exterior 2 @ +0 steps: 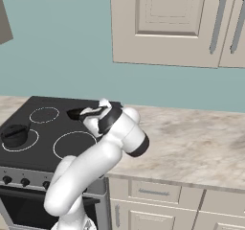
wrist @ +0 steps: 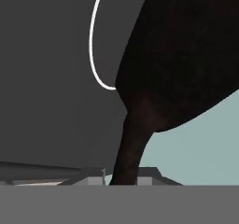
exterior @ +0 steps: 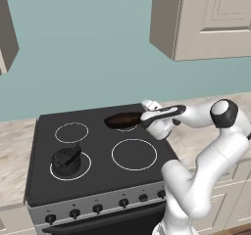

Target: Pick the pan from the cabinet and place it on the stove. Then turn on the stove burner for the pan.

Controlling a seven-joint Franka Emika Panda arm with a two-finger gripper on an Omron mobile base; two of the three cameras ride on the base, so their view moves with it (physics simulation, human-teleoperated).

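From the left base view, the gripper [exterior: 142,119] is clamped on the pan [exterior: 121,120] by its handle, held over the back right burner [exterior: 128,125] of the stove [exterior: 98,151], with a kettle [exterior: 66,160] front left. Right base view: pan [exterior 2: 76,113] is out of the cabinet [exterior 2: 167,28], which looks closed. Hand view: pan [wrist: 182,55] hangs just over the ring [wrist: 95,55]. Still left, I'd say: set it down, turn the knob.

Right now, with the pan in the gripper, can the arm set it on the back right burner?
Probably yes. The gripper holds the pan by its handle just over that ring; the kettle sits apart on the front left ring.
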